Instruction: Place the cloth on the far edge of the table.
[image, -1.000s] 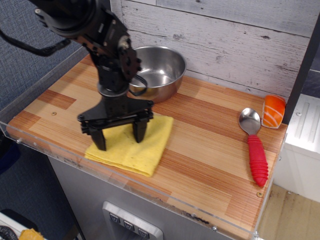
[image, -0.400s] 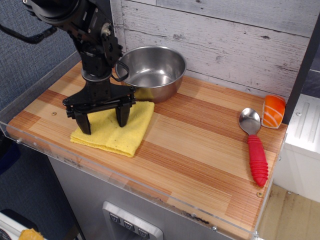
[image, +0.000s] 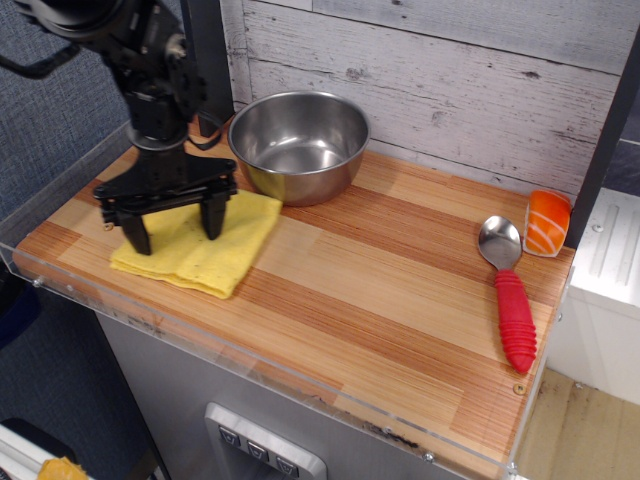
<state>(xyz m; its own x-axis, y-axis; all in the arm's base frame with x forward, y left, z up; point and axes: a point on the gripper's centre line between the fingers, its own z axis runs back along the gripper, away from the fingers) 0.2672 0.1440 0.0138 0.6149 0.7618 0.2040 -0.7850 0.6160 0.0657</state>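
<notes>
The yellow cloth (image: 228, 250) lies flat and folded on the left part of the striped wood table (image: 400, 290), just in front of the steel bowl. My gripper (image: 174, 230) stands straight down over the cloth's left half, jaws spread wide. Both black fingertips (image: 212, 224) rest on the cloth's top face. Nothing is held between them. The arm rises up and left out of view and hides part of the cloth's back edge.
A steel bowl (image: 298, 145) stands at the back against the white plank wall. A spoon with a red handle (image: 510, 300) and an orange sushi toy (image: 547, 222) lie at the right end. A clear acrylic rim (image: 60, 290) borders the table.
My gripper has slid to the left and slightly back, and the cloth has moved with it under the fingertips. The jaws stayed spread.
</notes>
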